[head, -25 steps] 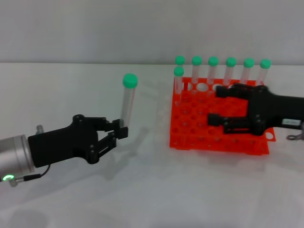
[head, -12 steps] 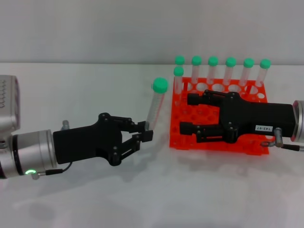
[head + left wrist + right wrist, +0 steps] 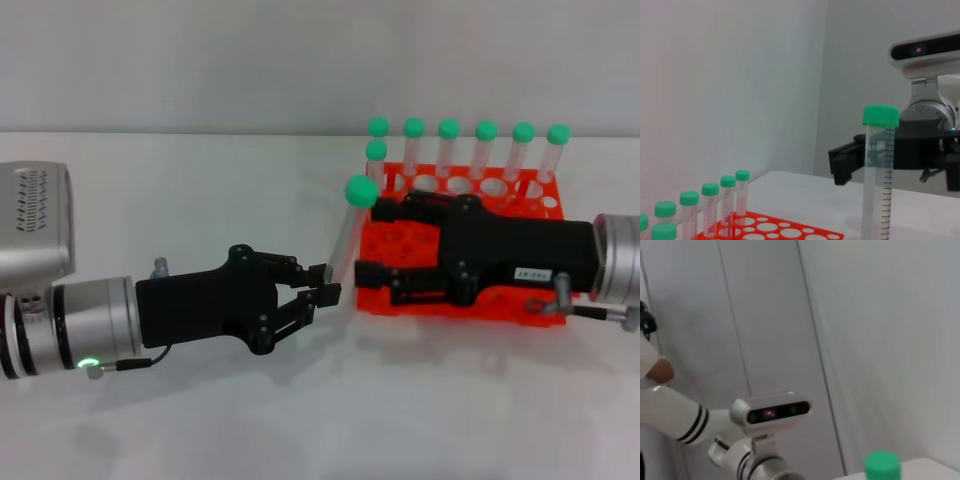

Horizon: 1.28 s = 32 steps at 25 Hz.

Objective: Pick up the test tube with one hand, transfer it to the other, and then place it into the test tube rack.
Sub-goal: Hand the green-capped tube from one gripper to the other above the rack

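Just left of the rack, the tube stands nearly upright, its green cap leaning slightly toward the rack and its lower end clamped between the fingertips of the left gripper. That gripper reaches in from the left on a silver arm, its jaws closed on the tube's lower part, so most of the clear body and the cap rise free above the fingers. The right gripper, the one with a small white label, lies over the rack and points toward the tube; its two fingers are spread apart, one beside the cap's height and one lower by the tube's middle, with the tube just in front of the gap between them. Whether either finger touches the tube cannot be told from the head view. From the left wrist view the tube rises in the foreground with printed graduations down its side, and the right gripper's dark fingers sit behind it. Seven more green-capped tubes stand in holes along the rack's far edge. The table is white. Of the tube, the right wrist view shows only the green cap at its edge.
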Each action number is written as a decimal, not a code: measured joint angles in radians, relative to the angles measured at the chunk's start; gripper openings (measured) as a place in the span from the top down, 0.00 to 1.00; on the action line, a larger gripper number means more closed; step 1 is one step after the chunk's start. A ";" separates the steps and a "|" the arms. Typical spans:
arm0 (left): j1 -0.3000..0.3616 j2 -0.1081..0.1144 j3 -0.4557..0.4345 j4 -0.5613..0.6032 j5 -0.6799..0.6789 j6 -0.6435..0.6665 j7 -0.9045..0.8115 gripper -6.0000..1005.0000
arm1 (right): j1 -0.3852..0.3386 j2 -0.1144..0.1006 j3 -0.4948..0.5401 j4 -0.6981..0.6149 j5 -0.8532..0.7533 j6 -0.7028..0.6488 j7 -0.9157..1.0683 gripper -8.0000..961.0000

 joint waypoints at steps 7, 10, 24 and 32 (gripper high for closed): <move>-0.004 0.000 0.000 0.018 0.004 -0.015 0.002 0.83 | 0.012 0.003 -0.074 0.006 0.046 0.033 -0.023 0.09; -0.004 0.000 0.000 0.019 0.011 -0.019 0.002 0.83 | 0.012 0.003 -0.103 0.009 0.084 0.054 -0.043 0.09; -0.004 0.000 0.000 0.019 0.013 -0.029 0.004 0.83 | 0.011 0.003 -0.128 0.006 0.110 0.095 -0.079 0.39; -0.006 0.000 0.000 0.019 0.012 -0.035 0.004 0.83 | 0.012 0.000 -0.138 0.007 0.117 0.095 -0.095 0.63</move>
